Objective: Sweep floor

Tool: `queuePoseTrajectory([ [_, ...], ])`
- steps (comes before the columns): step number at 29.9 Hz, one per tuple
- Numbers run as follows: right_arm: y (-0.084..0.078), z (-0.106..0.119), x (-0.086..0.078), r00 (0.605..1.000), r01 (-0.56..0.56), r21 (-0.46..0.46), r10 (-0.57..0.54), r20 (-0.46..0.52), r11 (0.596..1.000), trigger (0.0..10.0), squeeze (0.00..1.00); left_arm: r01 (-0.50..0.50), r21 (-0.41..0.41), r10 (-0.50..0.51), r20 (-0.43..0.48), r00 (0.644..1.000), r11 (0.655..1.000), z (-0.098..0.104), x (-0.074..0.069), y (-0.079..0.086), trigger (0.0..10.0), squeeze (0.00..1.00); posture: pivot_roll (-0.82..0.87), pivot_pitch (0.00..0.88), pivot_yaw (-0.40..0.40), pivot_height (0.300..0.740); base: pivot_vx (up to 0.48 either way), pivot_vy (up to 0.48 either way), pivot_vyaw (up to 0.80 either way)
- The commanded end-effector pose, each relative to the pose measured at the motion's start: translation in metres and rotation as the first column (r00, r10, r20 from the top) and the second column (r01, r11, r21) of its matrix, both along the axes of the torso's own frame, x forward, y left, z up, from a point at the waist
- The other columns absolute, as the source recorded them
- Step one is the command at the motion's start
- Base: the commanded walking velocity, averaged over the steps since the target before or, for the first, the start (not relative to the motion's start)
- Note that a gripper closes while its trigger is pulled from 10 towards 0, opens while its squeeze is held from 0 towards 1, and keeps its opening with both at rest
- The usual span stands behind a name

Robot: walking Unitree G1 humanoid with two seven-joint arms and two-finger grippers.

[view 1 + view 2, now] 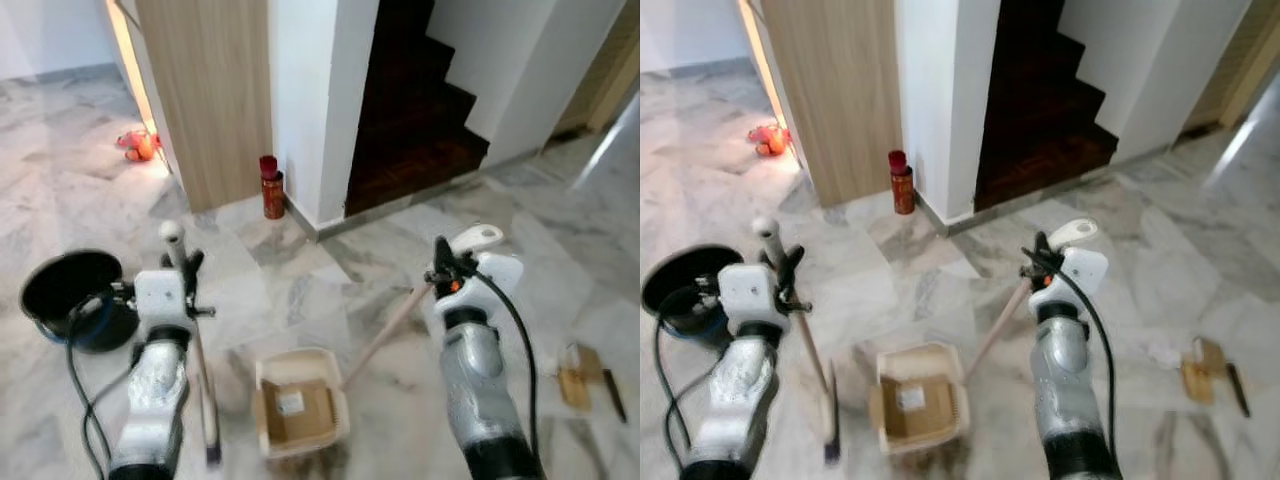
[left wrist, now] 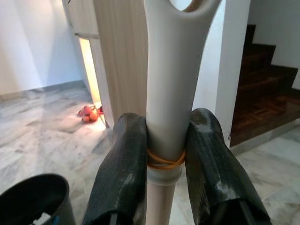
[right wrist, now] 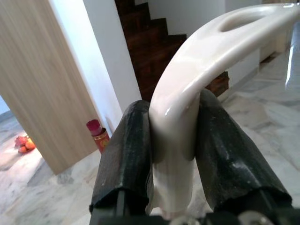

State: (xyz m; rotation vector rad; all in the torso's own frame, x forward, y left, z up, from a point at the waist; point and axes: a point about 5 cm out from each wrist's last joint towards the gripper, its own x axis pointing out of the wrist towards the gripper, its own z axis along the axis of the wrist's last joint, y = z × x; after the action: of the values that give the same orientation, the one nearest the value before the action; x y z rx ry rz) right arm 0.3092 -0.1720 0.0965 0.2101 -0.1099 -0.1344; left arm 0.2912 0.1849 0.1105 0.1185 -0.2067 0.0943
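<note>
While the dustpan (image 1: 298, 405) sits flat on the marble floor (image 1: 300, 280) at 6 o'clock in the head view, its mouth facing the broom, the step in hand looks like drawing debris toward that pan. To do it well: keep the pan's lip pressed to the floor, steady its long handle (image 1: 385, 335), and stroke the broom (image 1: 200, 370) in short pulls toward the opening, bristles low, so nothing slips under the lip.

Broom stands nearly upright at 8 o'clock, its head just beside the pan's left edge, blurred where it meets the floor. Dustpan handle runs up toward 2 o'clock.

Left end effector (image 2: 164, 154): fingers closed firmly on the broom's pale grip, near an orange rubber band (image 2: 164, 161). Right end effector (image 3: 176, 140): fingers clamped on the looped white top of the dustpan handle. Neither has slack visible.

Outward: black bin (image 1: 75, 295) at 9 o'clock; red bottle (image 1: 271, 187) by the white pillar at 12; dark stairs (image 1: 415, 120) at 1; scraps of litter (image 1: 580, 375) at 4, well apart from the pan.
</note>
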Motion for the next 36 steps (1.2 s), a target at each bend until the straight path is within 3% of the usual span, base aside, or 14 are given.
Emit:
queuePoseTrajectory([
  [1, 0.0052, 0.0162, 0.0054, 0.998, -0.013, -0.010, 0.014, 0.067, 1.000, 10.0, 0.00, 0.005, 0.012, -0.005, 0.040, 0.999, 1.000, 0.0093, 0.0018, 0.0016, 10.0, 0.00, 0.11, 0.000, -0.049, 0.740, 0.000, 0.442, 0.00],
  [24, 0.0130, 0.0151, 0.0053, 0.996, -0.041, -0.006, 0.041, 0.073, 0.999, 10.0, 0.00, 0.021, 0.019, -0.022, 0.044, 0.999, 1.000, 0.0125, 0.0041, -0.0004, 10.0, 0.00, 0.12, 0.000, -0.039, 0.740, 0.000, 0.437, 0.18],
  [36, 0.0134, 0.0158, 0.0058, 0.996, -0.043, -0.006, 0.043, 0.076, 0.999, 10.0, 0.00, 0.049, 0.010, -0.049, 0.015, 0.999, 0.999, 0.0101, 0.0049, -0.0055, 10.0, 0.00, 0.12, 0.000, -0.038, 0.740, 0.000, 0.049, 0.40],
])
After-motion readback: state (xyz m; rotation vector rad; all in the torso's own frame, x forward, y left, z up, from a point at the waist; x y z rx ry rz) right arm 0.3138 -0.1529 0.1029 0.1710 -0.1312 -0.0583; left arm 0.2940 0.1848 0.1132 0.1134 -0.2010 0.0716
